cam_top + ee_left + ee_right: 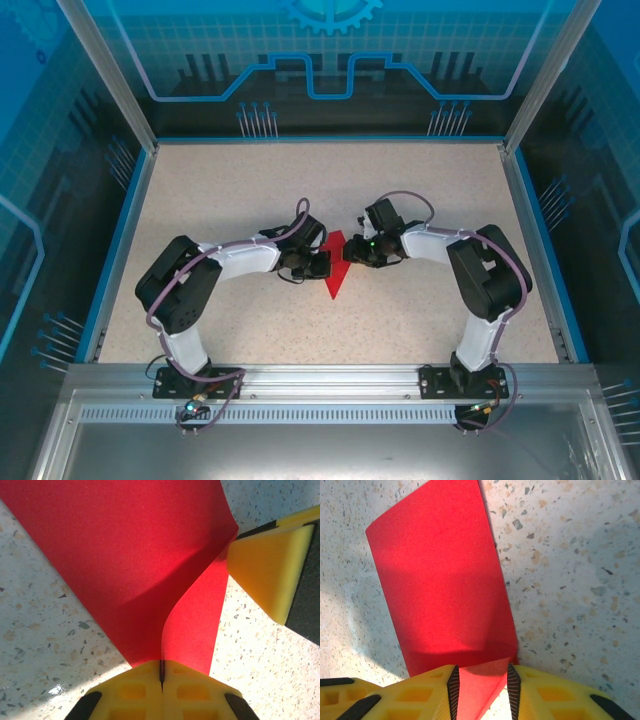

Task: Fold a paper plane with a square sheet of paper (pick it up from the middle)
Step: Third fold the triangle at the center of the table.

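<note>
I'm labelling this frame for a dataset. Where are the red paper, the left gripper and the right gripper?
red paper (334,266): top external view, middle of the sheet.
left gripper (161,666): left wrist view, seam between its closed fingertips.
right gripper (482,680): right wrist view, gap between its fingertips.

I'm looking at a pale speckled surface (420,190), beige with dark and tan flecks that show clearly in both wrist views. A thin blue rim (320,139) borders its far side and both flanks. A slotted aluminium rail (330,378) runs along the near edge, with a dull metal panel (320,450) below it. Silver posts (108,75) frame blue walls (60,150) printed with circuit-like lines. What looks like a gear emblem (330,12) is cropped at the top.
</note>
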Robot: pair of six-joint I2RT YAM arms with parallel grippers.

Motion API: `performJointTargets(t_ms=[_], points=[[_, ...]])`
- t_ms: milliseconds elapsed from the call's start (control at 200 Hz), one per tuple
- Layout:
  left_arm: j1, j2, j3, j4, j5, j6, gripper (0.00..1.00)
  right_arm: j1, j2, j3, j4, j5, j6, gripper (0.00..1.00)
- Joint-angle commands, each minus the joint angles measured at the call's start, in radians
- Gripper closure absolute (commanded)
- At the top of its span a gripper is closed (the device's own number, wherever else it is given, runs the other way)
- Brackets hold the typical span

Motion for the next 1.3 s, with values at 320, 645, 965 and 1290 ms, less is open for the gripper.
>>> performJointTargets(t_ms=[320,645,965,1290], points=[[0.001,-0.046,-0.026,0.0,-0.023,0.003,1.0,0.003,-0.031,-0.025,0.009,-0.007,0.004,0.62],[0.001,-0.071,-0.037,0.001,-0.026,0.004,1.0,0.007,0.007,-0.009,0.058,-0.101,-0.005,0.63],[0.0,-0.039,-0.005,-0.02,-0.068,0.006,1.0,0.014,0.072,0.015,-0.018,-0.045,-0.051,0.65],[0.0,-0.003,0.026,-0.042,-0.118,-0.002,1.0,0.033,0.084,0.01,-0.077,0.044,-0.088,0.66]])
